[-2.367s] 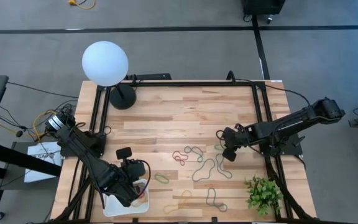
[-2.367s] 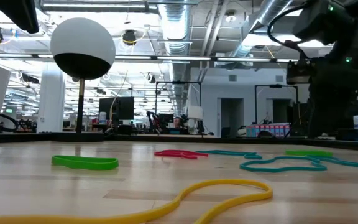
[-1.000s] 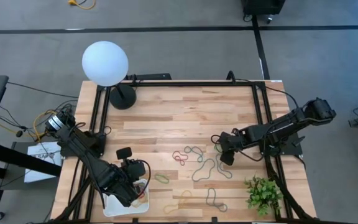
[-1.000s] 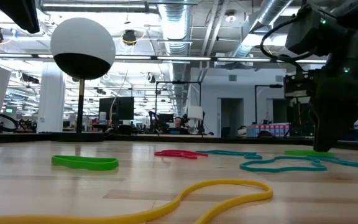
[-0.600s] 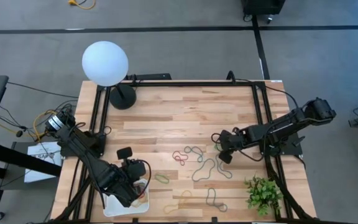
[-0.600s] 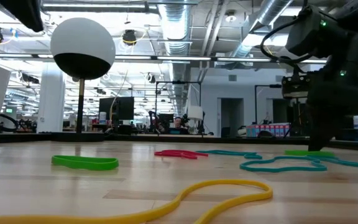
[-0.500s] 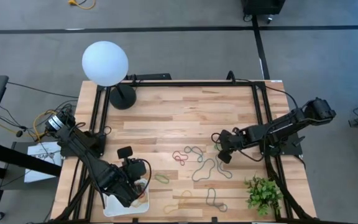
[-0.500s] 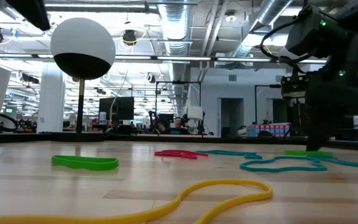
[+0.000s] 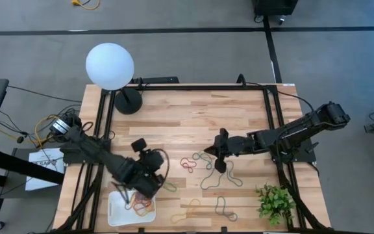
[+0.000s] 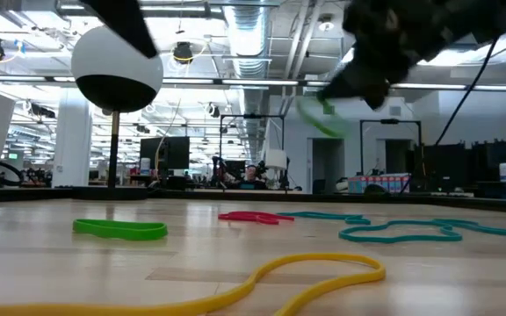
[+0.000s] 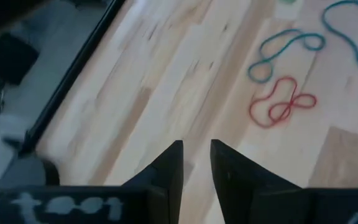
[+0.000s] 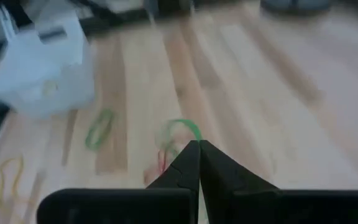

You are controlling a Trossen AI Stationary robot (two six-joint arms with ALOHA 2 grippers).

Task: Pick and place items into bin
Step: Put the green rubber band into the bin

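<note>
Green band (image 12: 185, 129) hung blurred, pinched in the right gripper (image 12: 197, 147); the left gripper (image 11: 195, 154) gaped slightly above the wooden table (image 9: 187, 117).

A: tabletop (image 9: 187, 117) looks like pale butcher-block wood, strips glued side by side, smooth with a soft satin sheen.

B: yeah, and the bands look like matt rubber, like the red one (image 9: 188, 164) and the yellow one (image 10: 306, 272). The bin (image 9: 117, 209) reads as smooth white plastic.

A: globe lamp (image 9: 110, 65) is matt white, the arms matt black.
</note>
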